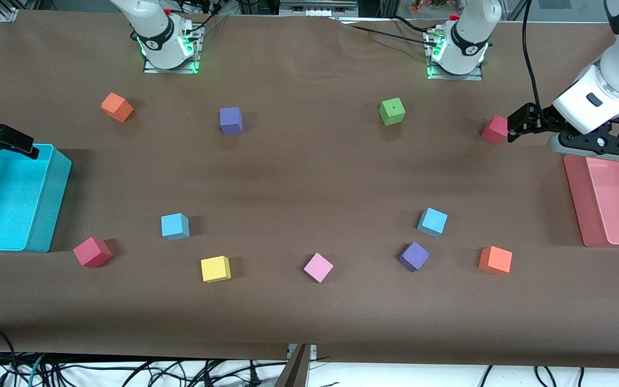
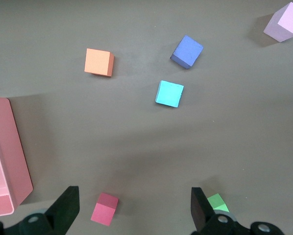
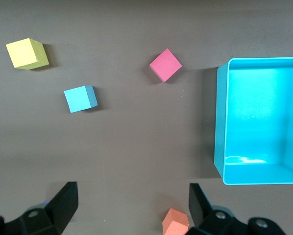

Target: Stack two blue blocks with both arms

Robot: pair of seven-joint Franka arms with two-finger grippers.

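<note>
Off-task items, placed relative to the grippers: cyan bin [image 1: 46, 215] under right gripper; pink tray [image 1: 575, 199] under left gripper, red cube [image 1: 494, 129] just beside its fingertips. Green cube [image 1: 392, 111], purple cube [image 1: 414, 256], orange cube [image 1: 495, 260] toward left gripper's end.

The left arm reaches out from its base to its own end of the table, the left gripper [image 1: 519, 124] held up in the air, fingers [image 2: 68, 205] spread wide and empty. The right gripper [image 1: 6, 141] hangs at the right arm's end — likewise wide apart, gripping nothing, fingers [image 3: 199, 201] parted.
</note>
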